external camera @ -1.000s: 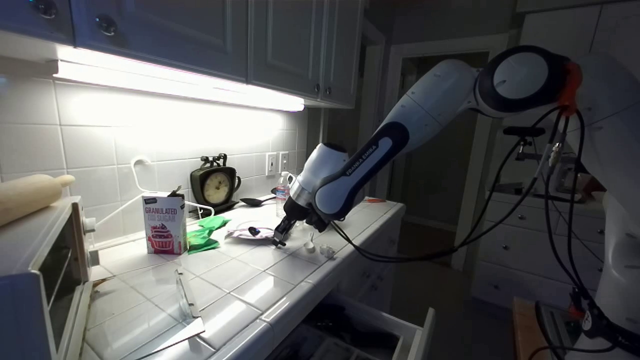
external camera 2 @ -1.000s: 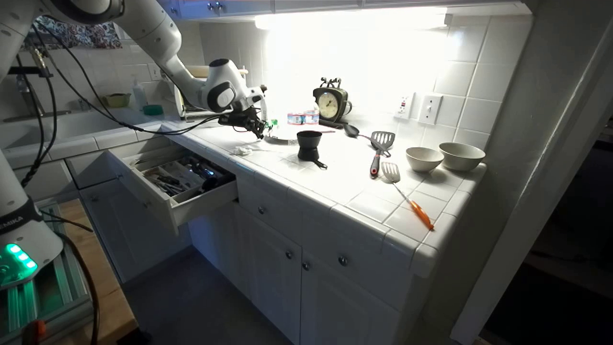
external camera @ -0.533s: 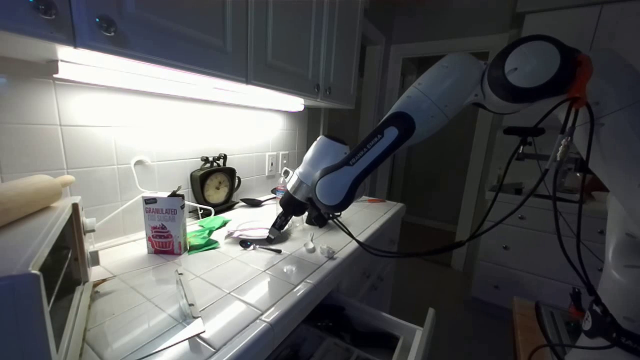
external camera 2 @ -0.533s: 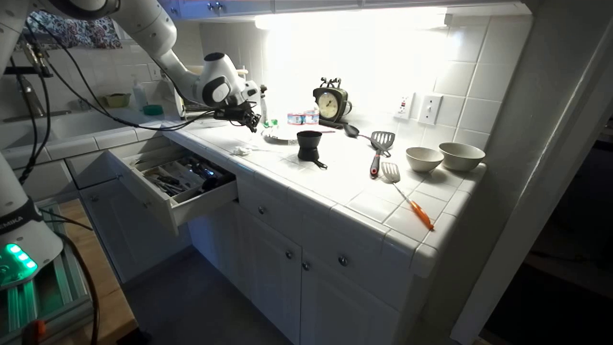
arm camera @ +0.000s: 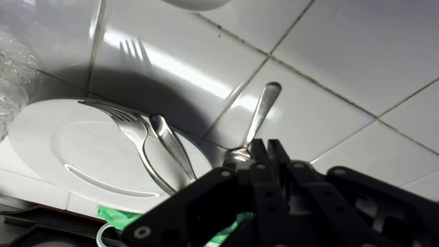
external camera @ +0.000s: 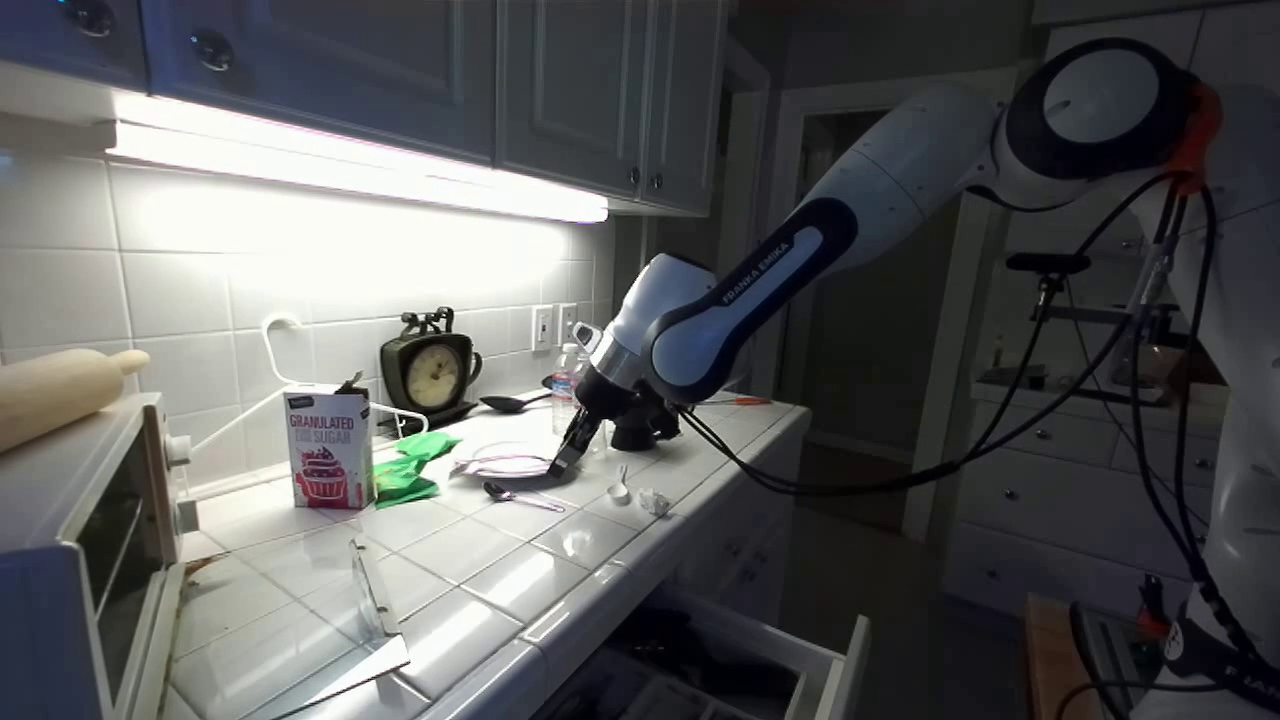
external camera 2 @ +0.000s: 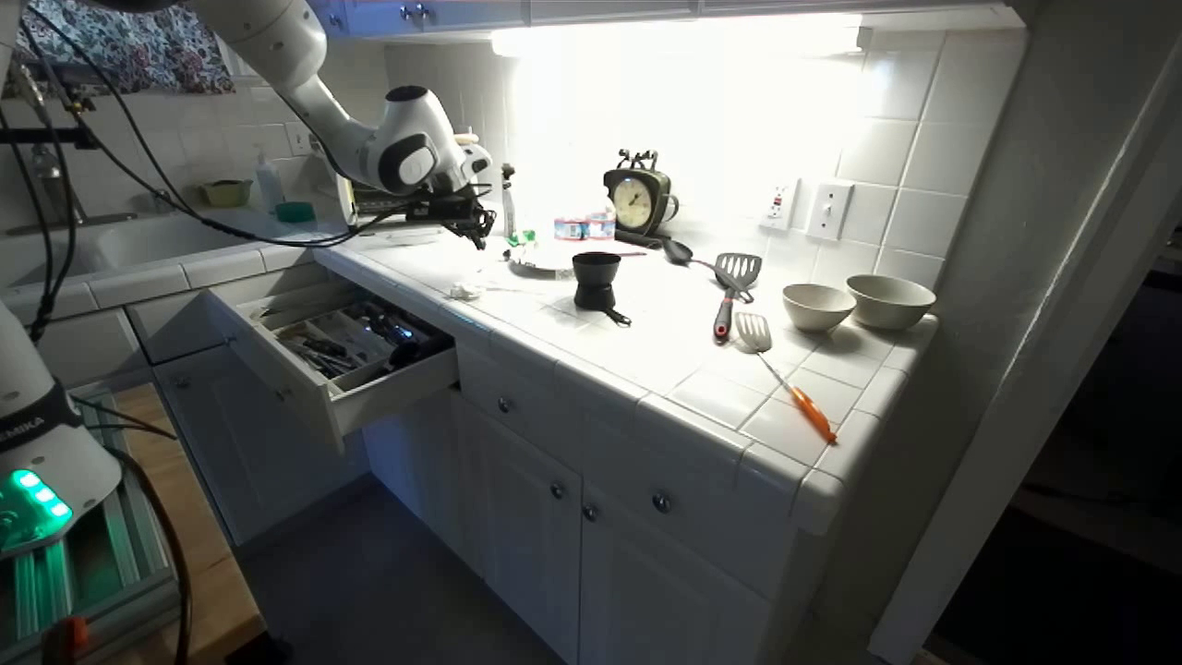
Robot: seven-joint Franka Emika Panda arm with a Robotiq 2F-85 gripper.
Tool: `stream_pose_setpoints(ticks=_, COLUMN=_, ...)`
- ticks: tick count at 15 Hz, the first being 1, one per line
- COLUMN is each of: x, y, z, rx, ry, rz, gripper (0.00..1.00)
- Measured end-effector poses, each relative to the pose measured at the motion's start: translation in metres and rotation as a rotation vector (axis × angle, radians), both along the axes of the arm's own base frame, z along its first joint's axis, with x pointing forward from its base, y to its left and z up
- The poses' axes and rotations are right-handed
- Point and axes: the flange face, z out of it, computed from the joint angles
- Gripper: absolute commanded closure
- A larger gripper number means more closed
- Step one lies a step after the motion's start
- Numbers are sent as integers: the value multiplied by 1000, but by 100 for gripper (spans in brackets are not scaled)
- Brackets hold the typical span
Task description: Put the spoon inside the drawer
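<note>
Silver spoon (arm camera: 258, 120) lies on white tiles (arm camera: 308, 113) near the end effector (arm camera: 267, 144), its jaws nearly closed.

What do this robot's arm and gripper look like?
The arm is white and rounded, with dark joint covers, "FRANKA EMIKA" lettering, an orange-red patch and loose black cables. Green lights show on its base. The gripper is black, with slim fingers and round, paler screw heads.
</note>
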Motion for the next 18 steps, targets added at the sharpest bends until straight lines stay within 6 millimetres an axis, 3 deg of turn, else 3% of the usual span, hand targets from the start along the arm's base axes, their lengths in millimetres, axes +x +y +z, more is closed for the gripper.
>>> stream_pose_setpoints(ticks=7, x=-1, y=3, z=-12, rx=-39, ry=3, rz=48, gripper=11)
stream_pose_setpoints(ticks=9, x=0, y=6, z=-17, rx=-36, ry=1, rz=51, gripper=1)
stream_pose_setpoints(ticks=18, x=23, y=11, z=-40, rx=13, ry=-51, rz=18, gripper=0)
